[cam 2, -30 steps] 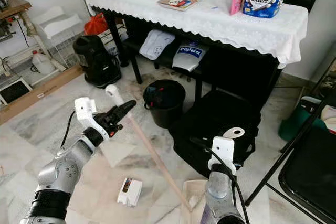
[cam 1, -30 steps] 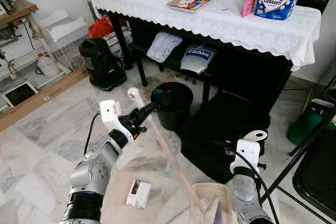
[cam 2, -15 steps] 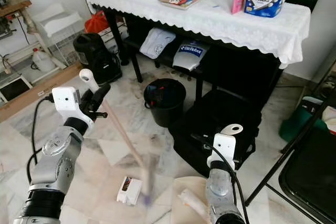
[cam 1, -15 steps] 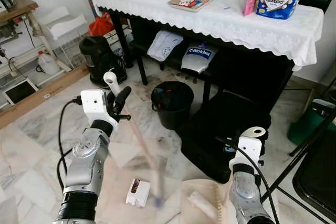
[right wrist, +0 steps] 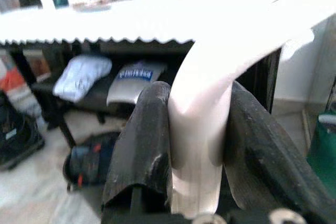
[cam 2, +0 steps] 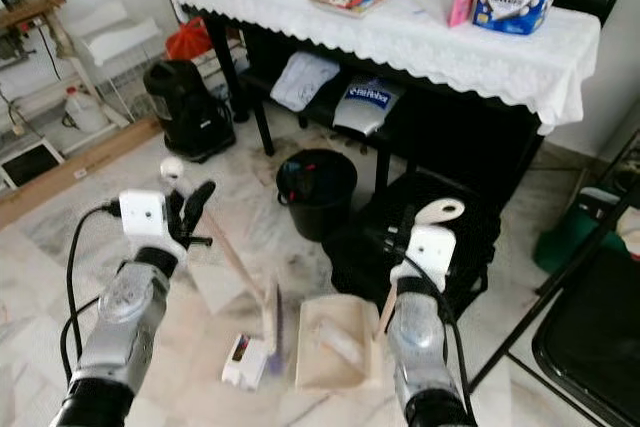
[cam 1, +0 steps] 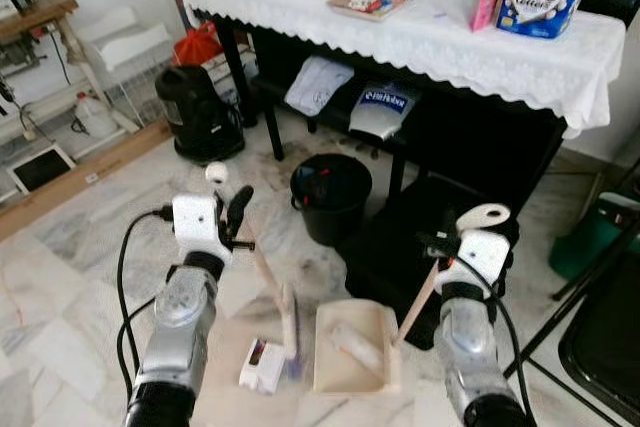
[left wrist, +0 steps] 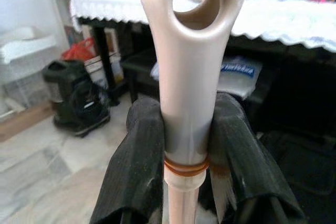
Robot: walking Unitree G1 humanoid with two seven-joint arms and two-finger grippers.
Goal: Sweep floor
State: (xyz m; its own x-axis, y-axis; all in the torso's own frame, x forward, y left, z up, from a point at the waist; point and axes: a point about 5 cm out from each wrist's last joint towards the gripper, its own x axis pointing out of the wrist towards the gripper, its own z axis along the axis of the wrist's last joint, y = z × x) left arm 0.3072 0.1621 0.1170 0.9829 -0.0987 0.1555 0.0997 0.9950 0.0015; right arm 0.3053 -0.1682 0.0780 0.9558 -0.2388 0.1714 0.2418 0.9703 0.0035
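Observation:
My left gripper (cam 1: 238,215) is shut on the pale pink broom handle (left wrist: 191,51), just below its ringed top, with its black fingers (left wrist: 137,166) on either side. The handle slants down to the broom head (cam 1: 290,332), which stands on the marble floor between a small white carton (cam 1: 262,367) and the beige dustpan (cam 1: 350,349). A pale scrap lies inside the dustpan. My right gripper (cam 1: 440,247) is shut on the dustpan handle (right wrist: 197,129), which slopes down to the middle of the pan's right side.
A black bin (cam 1: 330,192) and a black bag (cam 1: 425,237) sit in front of the table with the white lace cloth (cam 1: 450,47) ahead. A black appliance (cam 1: 195,117) stands at the left. A folding chair (cam 1: 600,337) stands at the right.
The broom head has left the dustpan, swung left to the white carton, and now stands steeper beside it. The dustpan has slid left and forward. My right gripper has risen.

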